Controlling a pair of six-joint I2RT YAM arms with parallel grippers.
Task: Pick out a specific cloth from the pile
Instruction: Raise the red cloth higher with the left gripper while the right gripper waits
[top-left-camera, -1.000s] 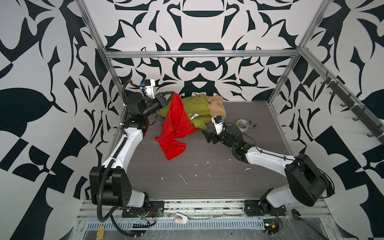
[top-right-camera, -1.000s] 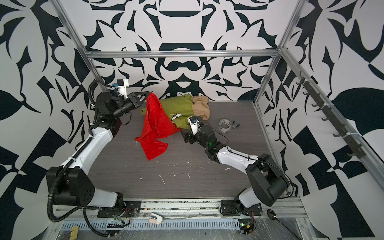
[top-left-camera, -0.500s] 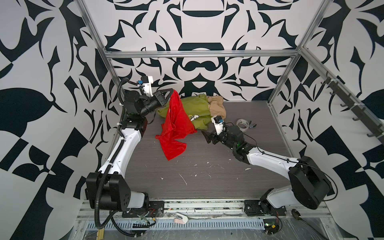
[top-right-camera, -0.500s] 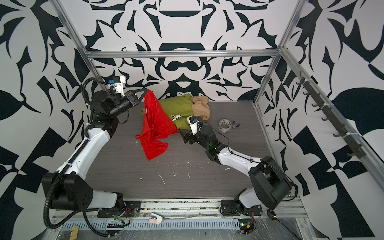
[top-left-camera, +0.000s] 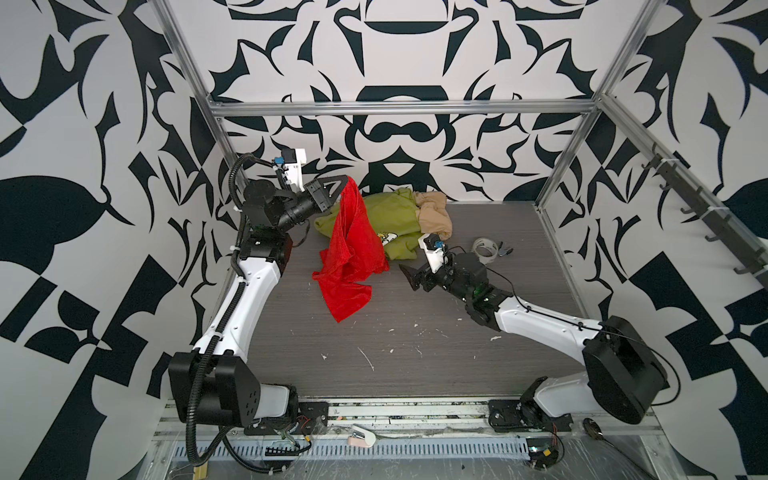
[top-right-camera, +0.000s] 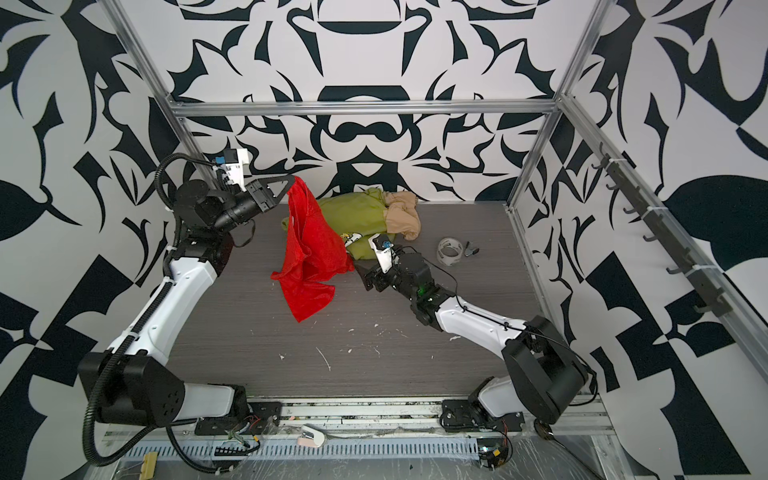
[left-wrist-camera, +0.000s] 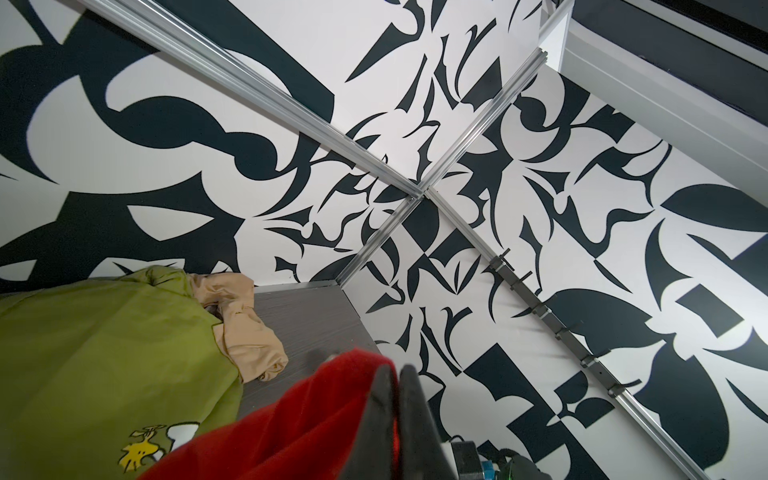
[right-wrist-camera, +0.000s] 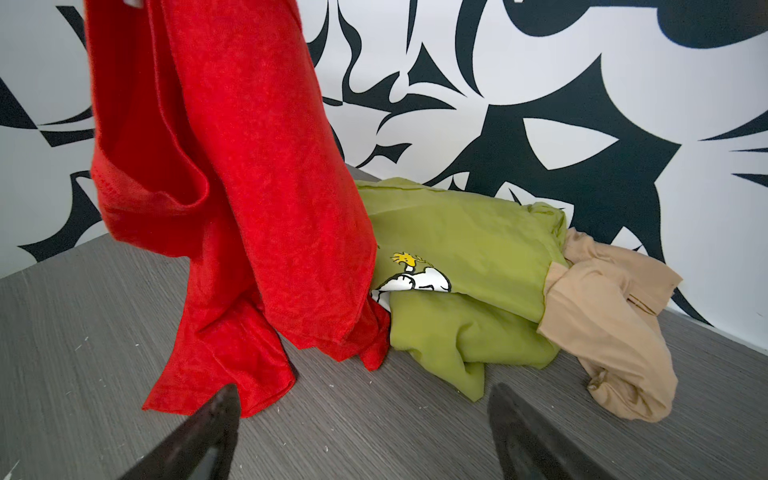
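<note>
Left jaws pinch the red cloth (top-left-camera: 353, 249) high by the back wall, its tail on the worktop (top-left-camera: 415, 365) against the pile (top-left-camera: 399, 216). Right jaws gape empty nearby, a tape roll (top-left-camera: 486, 249) beyond them; open room in front.

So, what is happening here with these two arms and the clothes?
The left claw is shut on the upper end of the red cloth and holds it up, so most of it hangs in the air while its lower end lies on the table. The green shirt and the beige cloth lie together by the back wall. The right claw is open and empty, well above the table, near them.
</note>
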